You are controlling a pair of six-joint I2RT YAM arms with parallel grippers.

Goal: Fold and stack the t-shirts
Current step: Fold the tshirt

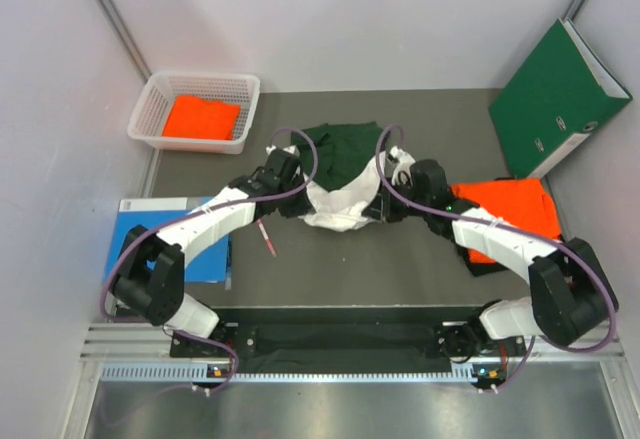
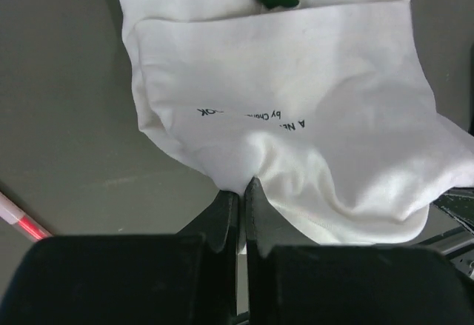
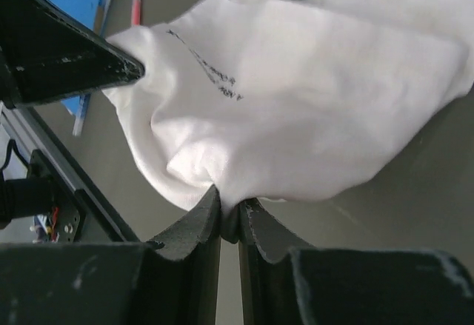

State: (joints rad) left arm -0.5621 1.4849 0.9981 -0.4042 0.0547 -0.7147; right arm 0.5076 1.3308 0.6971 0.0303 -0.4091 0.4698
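The white t-shirt [image 1: 335, 202] with dark green sleeves [image 1: 340, 149] hangs bunched between both grippers at the table's middle. My left gripper [image 1: 283, 171] is shut on its white cloth [image 2: 296, 103], pinching a fold at the fingertips [image 2: 252, 194]. My right gripper [image 1: 402, 181] is shut on another fold of the same shirt [image 3: 296, 110]. Dark print shows on the cloth in both wrist views. An orange t-shirt [image 1: 510, 211] lies on a black one [image 1: 488, 262] at the right. Another orange t-shirt [image 1: 201, 117] lies in the white basket [image 1: 250, 99].
A green binder [image 1: 555, 94] leans at the back right. A blue book [image 1: 150, 229] lies at the left under my left arm. A red-and-white pen [image 1: 267, 238] lies on the table in front of the shirt.
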